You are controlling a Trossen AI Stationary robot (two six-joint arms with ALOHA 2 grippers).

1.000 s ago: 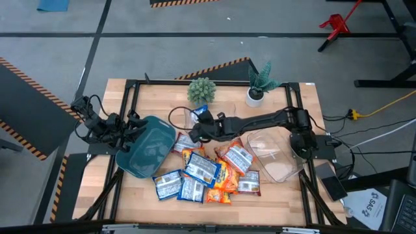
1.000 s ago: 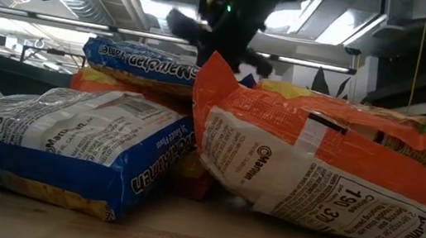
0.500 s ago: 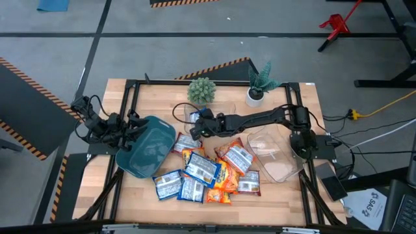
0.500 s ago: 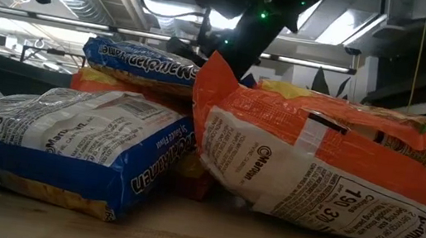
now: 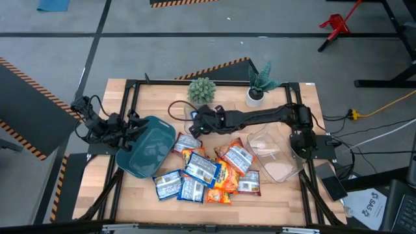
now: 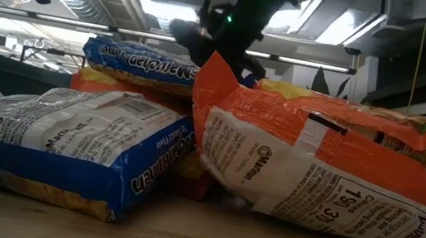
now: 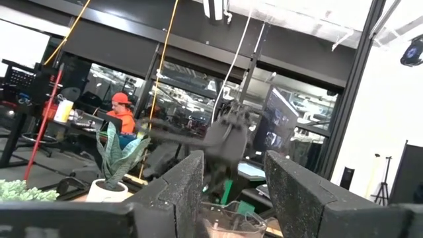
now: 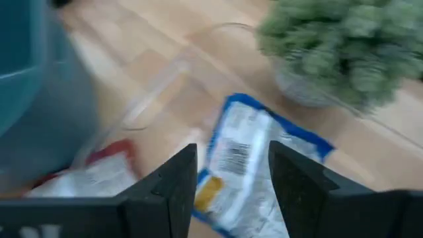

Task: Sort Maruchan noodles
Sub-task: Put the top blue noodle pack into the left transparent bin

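Opening over the far side of the worktop [image 5: 130, 188], my right hand [image 5: 197, 123] has let go of a blue-and-white Maruchan packet [image 8: 248, 165]: a second ago its fingers were closed on it in nearly the same place, and now they stand parted with nothing between them. In the right wrist view the packet lies flat below the fingers, inside what looks like a clear plastic tub [image 5: 224, 107], just beside the bushy potted plant [image 5: 202, 90]. I judge that one blue packet is now sorted.

The rest of the Maruchan noodles [image 5: 208, 172] lie in a mixed pile at the worktop's middle and near edge, blue-and-white, orange-yellow and red-brown overlapping. A second clear tub [image 5: 276, 156] on the right and the dark teal bin [image 5: 146, 153] on the left look empty from above.

My left hand [image 5: 133, 125] waits at the teal bin's edge, fingers apart, holding nothing.
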